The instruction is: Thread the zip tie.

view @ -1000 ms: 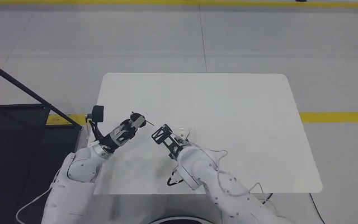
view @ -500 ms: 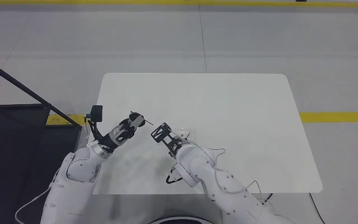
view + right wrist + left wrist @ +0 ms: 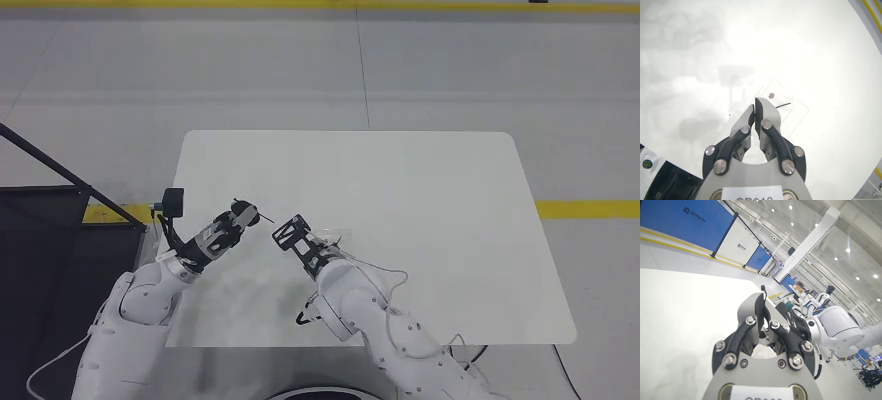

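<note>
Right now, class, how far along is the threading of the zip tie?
Done: the left gripper is shut on the zip tie, head up. In hand: the right gripper has yet to pinch its thin tail. Left: the tail is not yet through the head.

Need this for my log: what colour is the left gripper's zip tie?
Black; the thin plastic zip tie shows best in the left wrist view.

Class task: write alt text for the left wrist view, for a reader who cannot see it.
The left pincer is shut on a thin black zip tie, whose small head pokes out past the fingertips. Beneath it lies the white table, and the robot's other arm sits close beside it.
</note>
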Motion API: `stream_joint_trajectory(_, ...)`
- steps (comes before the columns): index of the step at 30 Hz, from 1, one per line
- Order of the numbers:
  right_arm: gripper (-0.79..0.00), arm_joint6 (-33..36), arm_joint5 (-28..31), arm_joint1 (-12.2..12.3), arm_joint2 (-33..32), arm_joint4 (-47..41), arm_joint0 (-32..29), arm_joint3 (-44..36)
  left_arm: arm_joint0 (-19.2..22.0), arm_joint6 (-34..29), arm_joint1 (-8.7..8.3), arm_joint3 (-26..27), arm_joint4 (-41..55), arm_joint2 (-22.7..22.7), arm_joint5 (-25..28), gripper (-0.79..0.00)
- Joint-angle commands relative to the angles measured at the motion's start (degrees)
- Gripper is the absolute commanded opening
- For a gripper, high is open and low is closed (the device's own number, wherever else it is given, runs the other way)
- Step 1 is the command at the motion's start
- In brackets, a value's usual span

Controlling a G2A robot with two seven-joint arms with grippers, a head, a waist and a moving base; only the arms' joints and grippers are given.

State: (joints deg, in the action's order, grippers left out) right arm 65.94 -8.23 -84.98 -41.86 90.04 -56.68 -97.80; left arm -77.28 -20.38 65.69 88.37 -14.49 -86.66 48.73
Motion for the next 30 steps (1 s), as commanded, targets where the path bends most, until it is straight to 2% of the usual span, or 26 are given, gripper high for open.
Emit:
stream_joint_trajectory(1,-0.785,-1.7,-0.8,0.2,-0.6,2.3,-1.4,-1.9,0.0,-0.1,-0.06,0.0,0.1,0.1,0.0,-0.785)
stream_joint_trajectory(8,-0.785,-12.5,-4.6,1.4,-3.1,12.3,-9.6,-11.9,1.0,-1.4,-0.22,-0.1,-0.1,1.2,-1.1,-0.785)
stream_joint_trajectory(14,-0.785,-25.7,-1.7,3.0,-6.1,15.7,-18.4,-19.7,3.2,-6.6,-0.58,-1.4,0.8,3.4,0.1,-0.785)
stream_joint_trajectory(17,-0.785,-33.1,1.4,3.8,-7.6,15.1,-22.4,-22.6,4.7,-9.2,-0.73,-2.3,1.5,4.6,0.3,-0.785)
stream_joint_trajectory(21,-0.785,-42.6,6.9,4.8,-11.2,9.6,-26.8,-25.6,7.0,-13.3,-0.97,-3.7,1.9,6.4,-0.4,-0.785)
stream_joint_trajectory(24,-0.785,-48.3,12.0,5.6,-14.2,5.9,-29.5,-26.9,7.8,-13.8,-1.01,-4.0,1.1,6.7,-1.3,-0.785)
stream_joint_trajectory(30,-0.785,-48.8,12.8,5.7,-15.0,5.2,-30.1,-27.0,7.8,-13.8,-1.01,-4.0,1.1,6.7,-1.3,-0.785)
